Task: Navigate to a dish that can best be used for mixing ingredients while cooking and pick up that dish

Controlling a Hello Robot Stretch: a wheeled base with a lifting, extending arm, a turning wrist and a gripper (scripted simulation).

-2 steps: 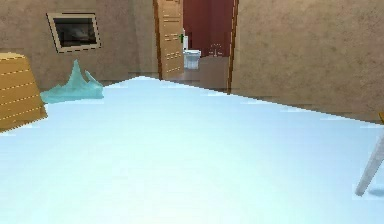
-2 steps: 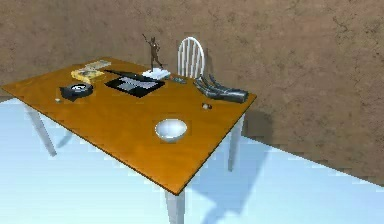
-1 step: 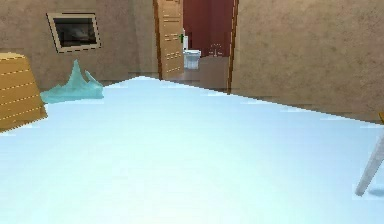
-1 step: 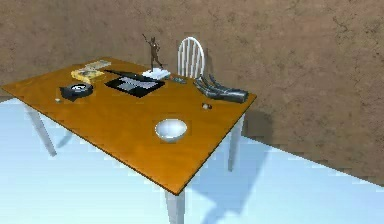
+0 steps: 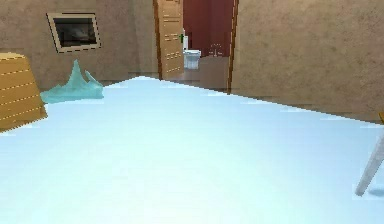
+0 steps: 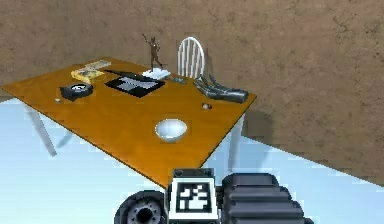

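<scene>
We counted one grey bowl on the orange table. It stood alone near the near edge, well apart from one small statue on the far side and one white chair behind it. Pale floor lay open up to one doorway. The end effector sat at the bottom edge, and we could not tell whether it grasped anything.
</scene>
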